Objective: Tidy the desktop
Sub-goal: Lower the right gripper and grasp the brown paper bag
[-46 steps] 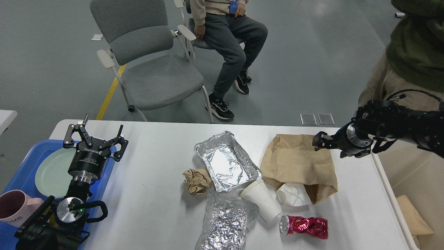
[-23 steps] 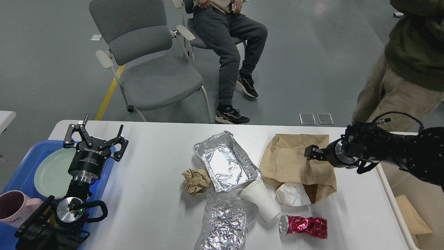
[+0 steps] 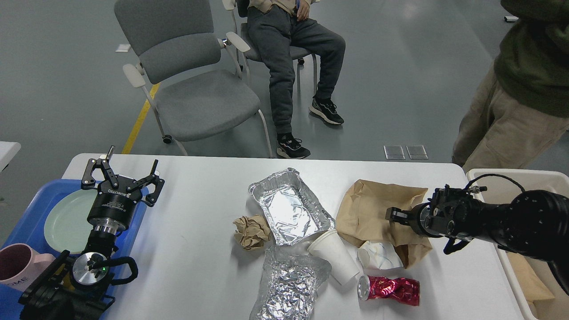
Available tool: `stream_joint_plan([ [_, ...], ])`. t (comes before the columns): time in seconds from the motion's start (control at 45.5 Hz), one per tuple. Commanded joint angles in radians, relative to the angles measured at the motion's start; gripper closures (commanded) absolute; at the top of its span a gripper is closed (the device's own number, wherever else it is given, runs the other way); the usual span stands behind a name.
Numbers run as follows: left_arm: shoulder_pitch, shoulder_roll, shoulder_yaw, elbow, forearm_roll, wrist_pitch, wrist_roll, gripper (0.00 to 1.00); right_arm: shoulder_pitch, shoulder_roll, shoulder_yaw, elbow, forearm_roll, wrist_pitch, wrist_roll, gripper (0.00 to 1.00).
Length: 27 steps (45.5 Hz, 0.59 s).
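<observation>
White table (image 3: 195, 262) bearing litter at centre-right. Brown paper bag (image 3: 378, 209) lies directly under the right gripper (image 3: 394, 215), its long axis running toward the beige bin (image 3: 502, 182); finger state cannot be told. Left gripper (image 3: 122, 175), fingers spread, hovers well apart over the blue tray (image 3: 26, 222).

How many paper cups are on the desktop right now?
2. One white paper cup lies tipped on the desktop by the foil tray. A crushed paper cup lies right of it, against the brown paper bag, which could hide more.
</observation>
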State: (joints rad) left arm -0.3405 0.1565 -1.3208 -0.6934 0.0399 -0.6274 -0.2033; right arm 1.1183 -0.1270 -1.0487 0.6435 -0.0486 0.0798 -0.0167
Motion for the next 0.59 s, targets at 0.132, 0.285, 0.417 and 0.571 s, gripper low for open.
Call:
stream_joint_plan([
  [0.132,0.0,0.0,0.0,0.0,0.0,0.0,-0.001,0.03,-0.025,0.007,0.01,-0.001,0.019,-0.005,-0.008,1.0],
  [0.285,0.0,0.0,0.0,0.0,0.0,0.0,-0.001,0.03,-0.025,0.003,0.027,0.005,0.036,-0.008,-0.025,1.0],
  [0.417,0.0,0.0,0.0,0.0,0.0,0.0,-0.001,0.03,-0.017,-0.002,0.027,0.015,0.047,-0.035,-0.025,1.0],
  [0.571,0.0,0.0,0.0,0.0,0.0,0.0,0.001,0.03,0.009,-0.003,0.029,0.045,0.047,-0.04,-0.026,1.0],
])
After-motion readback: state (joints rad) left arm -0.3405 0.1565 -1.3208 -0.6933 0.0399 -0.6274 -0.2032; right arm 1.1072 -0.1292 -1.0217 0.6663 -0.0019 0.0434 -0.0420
